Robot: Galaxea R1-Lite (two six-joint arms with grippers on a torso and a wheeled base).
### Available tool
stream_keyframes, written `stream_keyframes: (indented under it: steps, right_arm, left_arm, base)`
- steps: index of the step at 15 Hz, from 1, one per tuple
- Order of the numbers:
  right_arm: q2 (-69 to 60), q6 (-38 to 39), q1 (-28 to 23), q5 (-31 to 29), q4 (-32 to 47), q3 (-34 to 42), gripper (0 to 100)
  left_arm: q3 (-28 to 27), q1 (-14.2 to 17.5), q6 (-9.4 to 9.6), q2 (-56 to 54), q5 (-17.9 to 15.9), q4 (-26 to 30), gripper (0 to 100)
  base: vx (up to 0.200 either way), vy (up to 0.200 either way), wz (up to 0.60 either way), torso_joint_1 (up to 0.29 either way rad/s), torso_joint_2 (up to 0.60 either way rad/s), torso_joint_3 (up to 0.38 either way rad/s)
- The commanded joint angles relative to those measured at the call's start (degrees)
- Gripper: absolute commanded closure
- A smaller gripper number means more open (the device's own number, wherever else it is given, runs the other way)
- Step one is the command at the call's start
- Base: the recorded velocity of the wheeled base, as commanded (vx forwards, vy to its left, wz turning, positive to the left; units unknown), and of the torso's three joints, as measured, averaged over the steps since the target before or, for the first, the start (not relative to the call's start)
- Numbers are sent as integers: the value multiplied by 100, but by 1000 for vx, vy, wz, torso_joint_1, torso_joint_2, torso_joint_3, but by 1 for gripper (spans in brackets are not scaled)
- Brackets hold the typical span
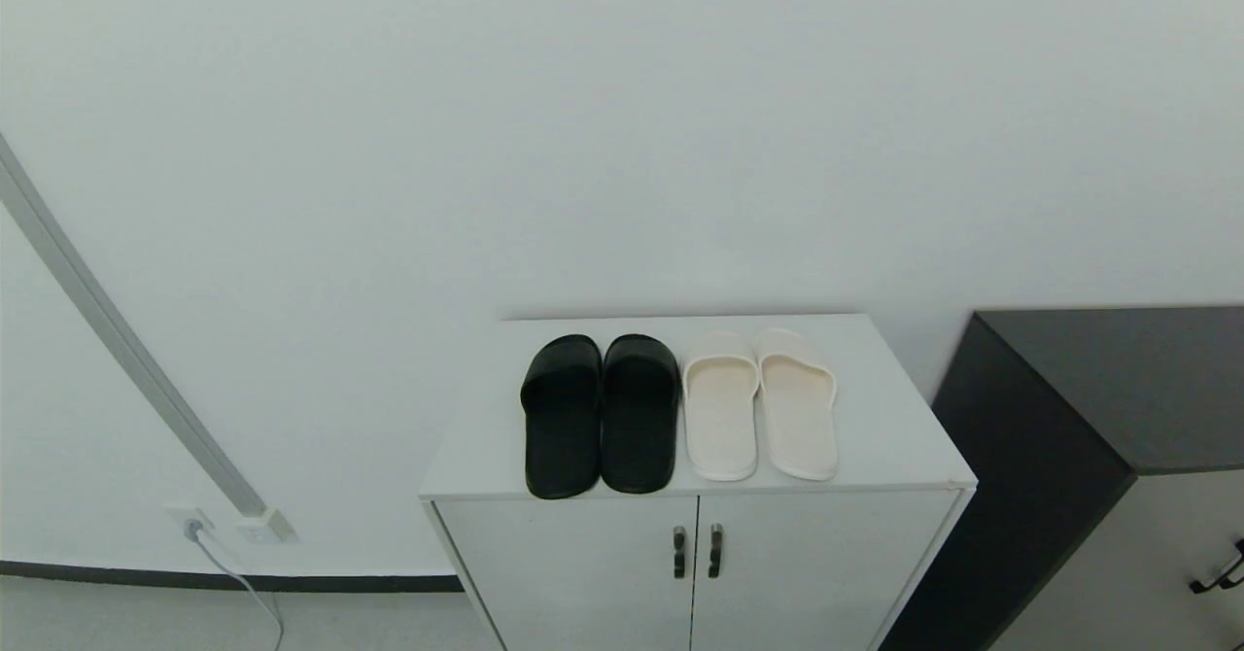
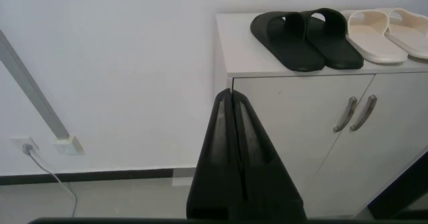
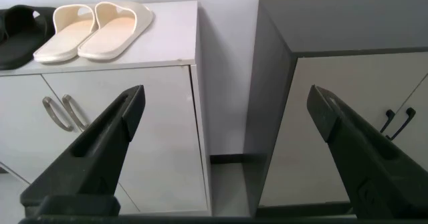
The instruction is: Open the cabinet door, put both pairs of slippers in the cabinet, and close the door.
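Well, the white cabinet (image 1: 904,437) is standing with both doors shut, so the first step, opening a door, is not yet done. The black slippers (image 1: 600,413) and the white slippers (image 1: 760,403) are lying side by side on top of the cabinet. The left gripper (image 2: 232,100) is hanging in front of the cabinet's left edge, fingers pressed together, holding nothing. The right gripper (image 3: 227,97) is hanging off the cabinet's right side, fingers spread wide. Next, I think, it is needing to reach a handle (image 1: 715,550) on the cabinet's front, grab it and pull.

Left end effector (image 2: 231,93), jaws tight together; right end effector (image 3: 226,97), jaws wide apart; both empty
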State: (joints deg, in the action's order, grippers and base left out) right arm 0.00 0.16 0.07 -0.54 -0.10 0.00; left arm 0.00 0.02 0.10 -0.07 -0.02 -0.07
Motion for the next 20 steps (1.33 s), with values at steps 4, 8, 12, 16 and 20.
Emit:
stream_keyframes:
  steps: [4,8,12,16,20]
  right_arm:
    - [0,2,1,10,10,0,0]
    - [9,-16,1,10,10,0,0]
    - [0,-25,1,-25,10,-18,0]
    - [1459,784,1,229,370,-2109,0]
    - [3981,494,538,968,-298,-2101,0]
  left_arm:
    - [0,-2,-1,7,2,-1,100]
    - [0,-2,8,7,11,-1,100]
    - [0,6,17,7,20,-1,100]
    - [0,6,43,7,20,-1,100]
    - [0,-2,61,7,20,-1,100]
  base:
    - [0,0,0,0,0,0]
    - [0,0,0,0,0,0]
    - [0,0,0,0,0,0]
    - [0,0,0,0,0,0]
    - [0,0,0,0,0,0]
